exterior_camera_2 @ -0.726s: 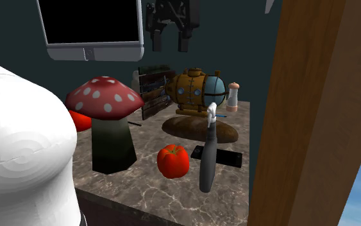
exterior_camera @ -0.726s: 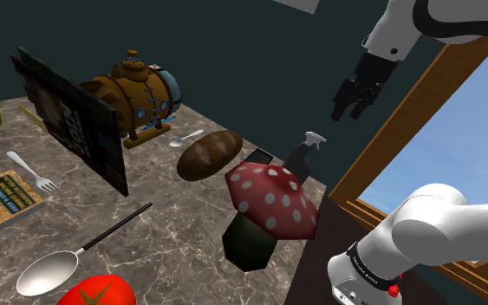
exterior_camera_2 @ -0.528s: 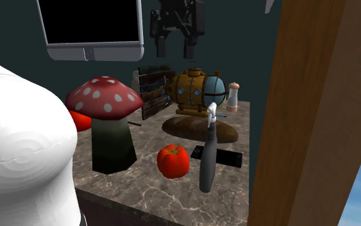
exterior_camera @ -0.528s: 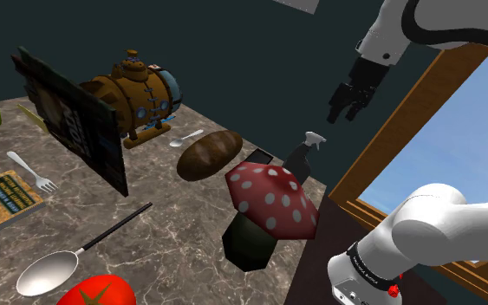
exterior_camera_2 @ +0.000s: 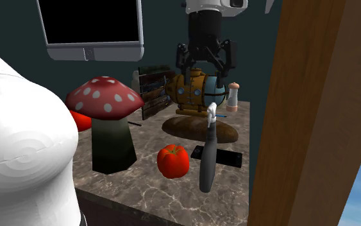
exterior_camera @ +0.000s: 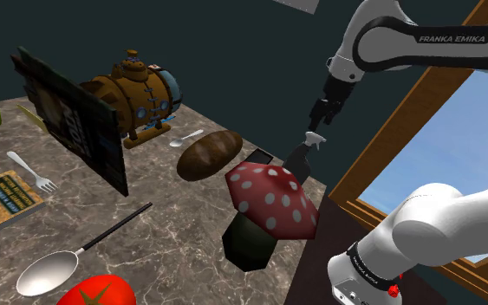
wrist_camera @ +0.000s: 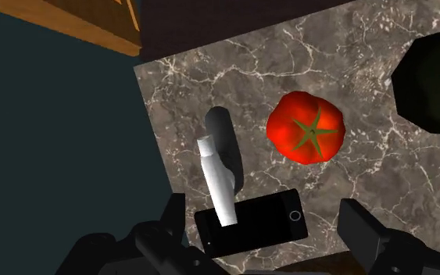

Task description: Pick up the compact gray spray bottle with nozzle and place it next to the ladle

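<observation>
Gripper (exterior_camera: 318,118) — fingers spread apart — has been lowered to just above the spray bottle (exterior_camera: 301,159), which is stood upright — long axis vertical, nozzle uppermost.

Spread-fingered tool (exterior_camera_2: 204,76) above upright dark grey spray bottle (exterior_camera_2: 206,164), not touching.

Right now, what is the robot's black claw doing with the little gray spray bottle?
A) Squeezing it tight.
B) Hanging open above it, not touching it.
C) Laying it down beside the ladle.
B: the gripper hangs open above the upright spray bottle, which stands untouched on the marble counter beside the black phone and the tomato.
</observation>
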`<state>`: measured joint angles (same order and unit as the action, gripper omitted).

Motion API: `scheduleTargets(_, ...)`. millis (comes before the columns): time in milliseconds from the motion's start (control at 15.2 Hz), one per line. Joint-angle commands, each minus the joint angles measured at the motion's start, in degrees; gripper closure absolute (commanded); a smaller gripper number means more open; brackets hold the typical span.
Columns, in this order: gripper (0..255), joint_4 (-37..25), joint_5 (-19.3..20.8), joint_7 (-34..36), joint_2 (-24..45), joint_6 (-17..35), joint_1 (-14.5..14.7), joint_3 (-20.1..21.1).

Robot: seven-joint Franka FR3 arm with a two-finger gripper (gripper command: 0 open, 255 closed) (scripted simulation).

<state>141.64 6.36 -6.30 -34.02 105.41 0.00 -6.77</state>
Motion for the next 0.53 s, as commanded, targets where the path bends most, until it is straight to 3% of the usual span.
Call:
scheduleTargets(0, 0, -0.6, 1.1, -2.4, 4.2, 3.7, 0.3, -0.9)
scheduleTargets(132, 0, -1.2, 2.1, -4.6, 8.0, 7.0, 0.5, -1.7)
scheduleTargets(462, 0, 1.8, 2.4, -4.6, 9.2, 11.2, 0.3, -2.1)
